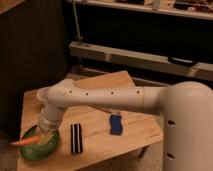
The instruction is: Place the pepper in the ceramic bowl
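Observation:
The ceramic bowl, a wide shallow green dish, sits at the front left corner of the wooden table. My gripper hangs just above the bowl at the end of the white arm, which reaches across from the right. It is shut on the pepper. The pepper is slim and orange-red, lies roughly level, and sticks out to the left over the bowl's left rim. The arm hides part of the bowl's far side.
A black-and-white striped flat object lies on the table just right of the bowl. A blue rectangular block lies further right. The table's front edge runs close below the bowl. A dark wall with metal rails stands behind.

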You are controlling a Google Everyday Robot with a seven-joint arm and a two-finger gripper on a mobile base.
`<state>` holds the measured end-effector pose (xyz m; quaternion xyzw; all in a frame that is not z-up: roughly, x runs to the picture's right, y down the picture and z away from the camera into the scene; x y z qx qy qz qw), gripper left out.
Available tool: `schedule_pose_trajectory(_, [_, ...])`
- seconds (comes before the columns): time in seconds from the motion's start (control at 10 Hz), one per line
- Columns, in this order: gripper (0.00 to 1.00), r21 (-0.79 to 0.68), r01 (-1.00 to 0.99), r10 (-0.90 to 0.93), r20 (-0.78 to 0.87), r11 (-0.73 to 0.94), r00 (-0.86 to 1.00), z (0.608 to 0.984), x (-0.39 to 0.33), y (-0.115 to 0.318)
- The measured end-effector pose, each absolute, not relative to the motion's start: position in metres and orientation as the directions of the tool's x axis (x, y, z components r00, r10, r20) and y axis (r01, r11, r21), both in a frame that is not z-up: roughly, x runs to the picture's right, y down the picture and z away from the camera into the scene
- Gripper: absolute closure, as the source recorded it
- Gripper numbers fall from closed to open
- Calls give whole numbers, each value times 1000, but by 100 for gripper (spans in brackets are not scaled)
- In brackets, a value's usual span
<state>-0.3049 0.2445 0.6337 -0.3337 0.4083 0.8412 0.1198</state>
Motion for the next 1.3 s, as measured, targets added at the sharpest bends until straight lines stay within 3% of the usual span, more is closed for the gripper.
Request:
schedule_pose_trajectory(0.4, [100, 620, -454, 7, -586, -640, -810, 689, -316, 286])
schedule_pose_trajectory(0.8, [99, 616, -381, 23, -507, -690, -862, 743, -290, 226])
schedule_pose_trajectory(1.0, [86, 622, -372, 19, -498, -689, -867, 759, -279, 201])
schedule_pose_trajectory(1.3, [55, 649, -357, -13, -492, -672, -870, 770, -272, 185])
